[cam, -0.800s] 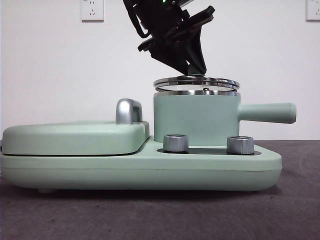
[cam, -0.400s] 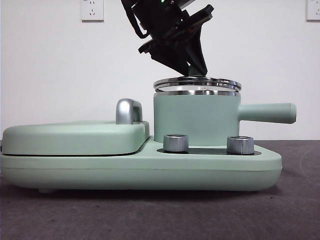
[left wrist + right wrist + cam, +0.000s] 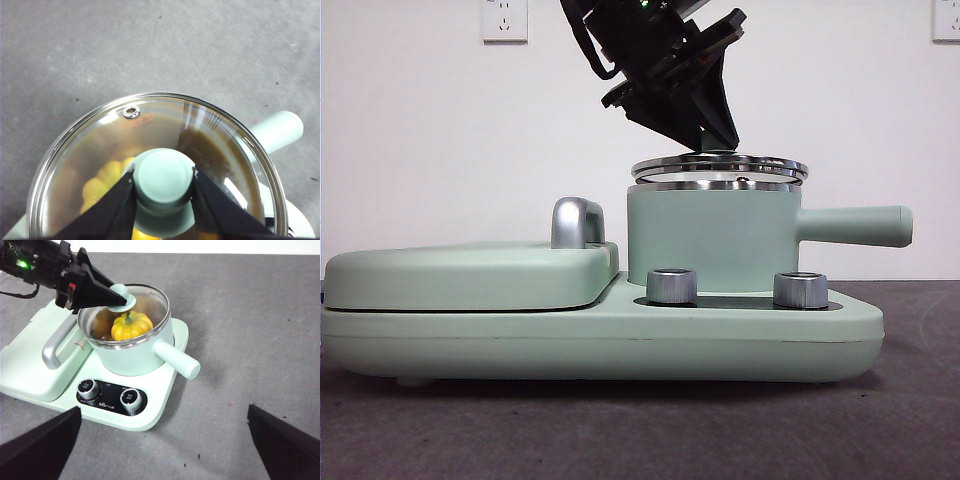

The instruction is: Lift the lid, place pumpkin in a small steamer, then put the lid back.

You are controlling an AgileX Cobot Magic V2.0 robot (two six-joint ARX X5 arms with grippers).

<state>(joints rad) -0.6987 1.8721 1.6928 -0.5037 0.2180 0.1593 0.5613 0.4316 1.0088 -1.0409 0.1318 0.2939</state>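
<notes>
Left gripper [image 3: 163,181] fingers [image 3: 116,205] clamped on mint knob of lid [image 3: 200,130]. One lid, sitting on or just above small steamer [image 3: 710,240] rim; which, unclear. One pumpkin [image 3: 131,325] inside steamer, seen through glass, partly hidden by knob in left wrist view. Right gripper [image 3: 165,445] well apart from cooker, fingers spread wide, only tips in frame. Two steel dials [image 3: 671,285] on mint base. Dark grey worktop [image 3: 260,340], white wall [image 3: 420,150], two sockets.
</notes>
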